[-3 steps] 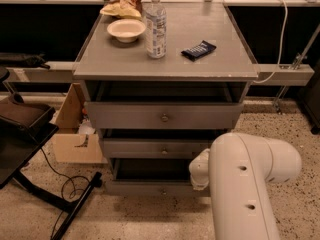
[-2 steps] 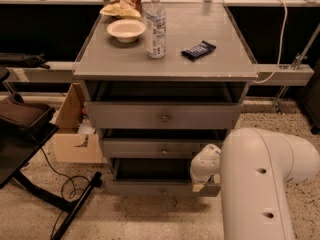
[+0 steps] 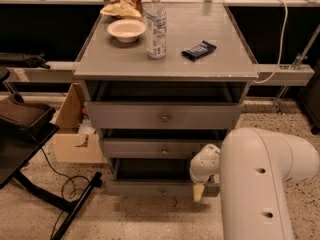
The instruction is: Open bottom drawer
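Note:
The bottom drawer (image 3: pixel 145 187) is the lowest, shallowest grey front of the cabinet, with a small round knob (image 3: pixel 162 191) at its centre. It stands pulled out a little, and its dark inside (image 3: pixel 150 169) shows above the front. My gripper (image 3: pixel 200 186) is at the right end of this drawer front, right of the knob, low near the floor. My thick white arm (image 3: pixel 260 184) fills the lower right and hides the drawer's right corner.
Above are the middle drawer (image 3: pixel 160 148) and the top drawer (image 3: pixel 162 116), both slightly out. The cabinet top holds a bowl (image 3: pixel 126 30), a water bottle (image 3: pixel 156 25) and a dark snack packet (image 3: pixel 198 50). A cardboard box (image 3: pixel 75 129) and a black stand (image 3: pixel 30 149) are on the left.
My white arm has swung to the right and now takes up more of the lower right. The gripper stays at the right end of the bottom drawer front.

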